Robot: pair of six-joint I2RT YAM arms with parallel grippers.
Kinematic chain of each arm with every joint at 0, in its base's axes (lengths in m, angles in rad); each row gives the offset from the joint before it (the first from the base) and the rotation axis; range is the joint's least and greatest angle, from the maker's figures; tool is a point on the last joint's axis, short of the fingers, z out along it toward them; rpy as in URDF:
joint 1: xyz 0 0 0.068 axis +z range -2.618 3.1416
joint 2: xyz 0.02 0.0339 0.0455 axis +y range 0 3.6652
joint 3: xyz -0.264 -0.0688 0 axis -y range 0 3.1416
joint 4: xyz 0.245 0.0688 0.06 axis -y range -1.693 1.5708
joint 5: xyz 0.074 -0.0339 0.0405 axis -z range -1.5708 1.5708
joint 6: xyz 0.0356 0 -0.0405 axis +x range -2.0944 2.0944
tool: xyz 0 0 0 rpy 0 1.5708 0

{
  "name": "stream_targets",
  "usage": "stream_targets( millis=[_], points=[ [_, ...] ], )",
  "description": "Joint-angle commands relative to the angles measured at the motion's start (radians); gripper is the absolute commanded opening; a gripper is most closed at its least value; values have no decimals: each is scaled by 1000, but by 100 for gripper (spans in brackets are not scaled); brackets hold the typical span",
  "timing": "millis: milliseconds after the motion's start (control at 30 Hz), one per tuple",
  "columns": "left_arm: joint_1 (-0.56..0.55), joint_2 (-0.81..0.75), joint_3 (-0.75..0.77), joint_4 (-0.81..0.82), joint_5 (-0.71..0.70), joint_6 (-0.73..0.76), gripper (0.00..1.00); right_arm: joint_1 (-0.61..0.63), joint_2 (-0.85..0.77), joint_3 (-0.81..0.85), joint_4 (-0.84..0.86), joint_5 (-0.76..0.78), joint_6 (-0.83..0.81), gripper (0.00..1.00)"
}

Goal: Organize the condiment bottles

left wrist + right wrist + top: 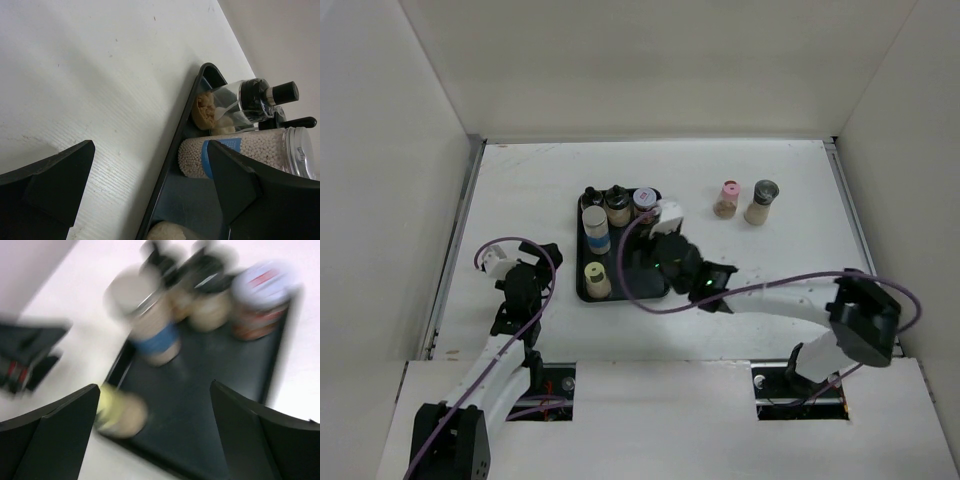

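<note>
Five assorted bottles (595, 228) and jars stand in the flat black tray (632, 262). Two more, pink-capped (725, 200) and grey-capped (761, 202), stand on the white surface (520, 190) beside it. Both arms' jaws gape, empty.

black tray (620, 290), pink-capped bottle (726, 200), blue-labelled jar (596, 231)

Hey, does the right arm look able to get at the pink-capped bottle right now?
Probably yes. The right tool hangs open and empty over the tray, and the pink-capped bottle stands in the open just right of that tray, with the grey-capped bottle beyond it, not between them.
</note>
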State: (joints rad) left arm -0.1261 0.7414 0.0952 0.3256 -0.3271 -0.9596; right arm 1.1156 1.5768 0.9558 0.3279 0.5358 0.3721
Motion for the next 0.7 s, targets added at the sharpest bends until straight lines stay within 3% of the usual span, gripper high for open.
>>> stream_targets(
  millis=[0,33,133,200,300,400,467,667],
  points=[
    [-11,-17,-6,29,-3,-5,100,-154,-150,-81,97,30,-3,93],
    [-14,-13,-6,30,-4,-5,100,-208,-179,-104,89,42,13,87],
    [-23,10,-2,32,5,-5,100,-384,-224,-127,45,75,42,52],
    [-28,9,0,32,2,-5,100,-496,-228,-109,-9,114,36,44],
    [-33,13,1,35,-1,-2,100,-633,-210,-57,-96,164,5,53],
    [-36,3,0,30,2,1,100,-731,-173,-11,-138,190,-30,86],
    [-37,4,0,35,-7,4,100,-773,-144,17,-154,179,-51,98],
    [-37,23,6,38,-7,4,100,-863,0,162,-271,87,-75,100]
  ],
)
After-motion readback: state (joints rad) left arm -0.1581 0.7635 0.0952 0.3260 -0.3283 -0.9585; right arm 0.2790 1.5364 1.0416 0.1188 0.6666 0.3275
